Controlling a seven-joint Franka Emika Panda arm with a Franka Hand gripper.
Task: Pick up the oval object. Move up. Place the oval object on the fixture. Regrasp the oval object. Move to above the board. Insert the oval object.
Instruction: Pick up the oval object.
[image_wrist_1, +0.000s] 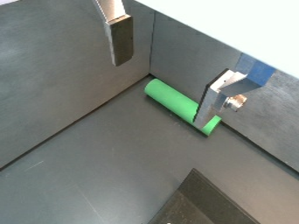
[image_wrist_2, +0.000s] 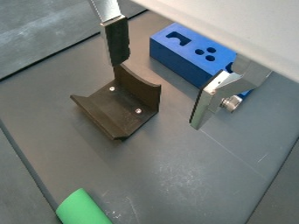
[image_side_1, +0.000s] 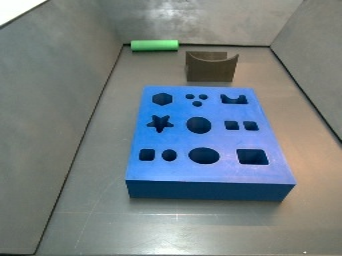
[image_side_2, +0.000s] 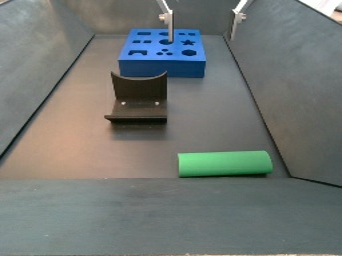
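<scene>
The oval object is a bright green peg lying flat on the dark floor by a wall, seen in both wrist views (image_wrist_1: 177, 103) (image_wrist_2: 82, 210) and both side views (image_side_1: 154, 45) (image_side_2: 225, 164). The fixture (image_wrist_2: 117, 107) (image_side_1: 210, 66) (image_side_2: 138, 98) stands between the peg and the board, its notch empty. The blue board (image_side_1: 207, 140) (image_side_2: 163, 52) (image_wrist_2: 193, 57) lies flat with all its holes empty. My gripper (image_wrist_1: 163, 74) (image_wrist_2: 162, 74) is open and empty, held high above the floor. Only its fingertips (image_side_2: 167, 16) show in a side view, above the peg's end of the bin.
Grey walls close in the floor on all sides (image_side_1: 80, 90) (image_side_2: 274, 80). The peg lies close to one end wall, near a corner (image_wrist_1: 145, 70). Bare floor lies between the fixture and the peg (image_side_2: 147, 145).
</scene>
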